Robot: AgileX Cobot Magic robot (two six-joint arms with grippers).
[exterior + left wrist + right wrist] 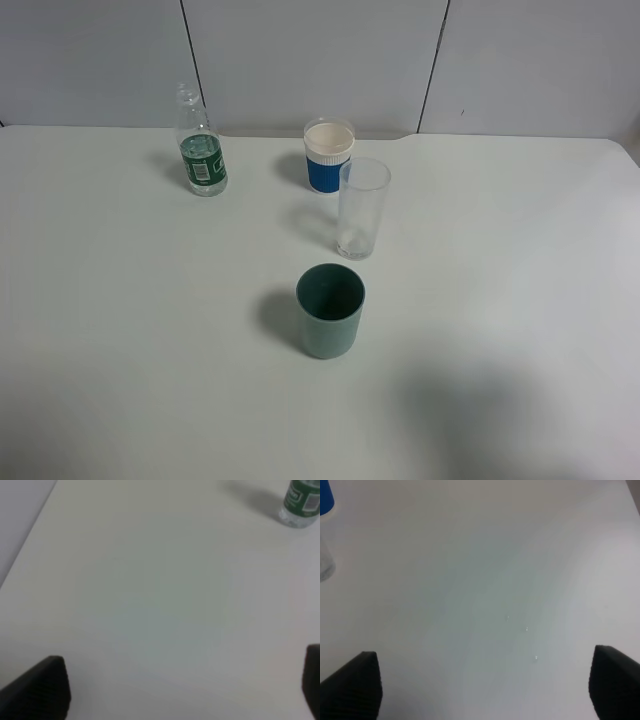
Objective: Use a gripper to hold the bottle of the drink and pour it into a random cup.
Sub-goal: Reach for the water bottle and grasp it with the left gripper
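standing upright and alone, the bottle (200, 150) sits toward the far left of the table (520, 300), at about 10 o'clock from the clear tumbler (362, 208). nothing touches it. likely set apart so jaws can close on its body from the side without knocking a cup. the drink is hard to read behind the green label. the blue cup (329, 155) is just beside the tumbler at 11 o'clock and the teal cup (330, 310) is near it at roughly 6 to 7 o'clock. the cups are grouped mid-table, which should keep the carry short. neither arm shows in the high view. left gripper (182, 685): dark pads (45, 687) spread wide, nothing between them, angled down over bare table with the bottle ahead and off to one side, well apart. right gripper (487, 680): pads equally wide, empty, looking down at the table, with a few small droplets (526, 628) ahead and the tumbler base and blue cup at the frame edge. grasp not yet begun.
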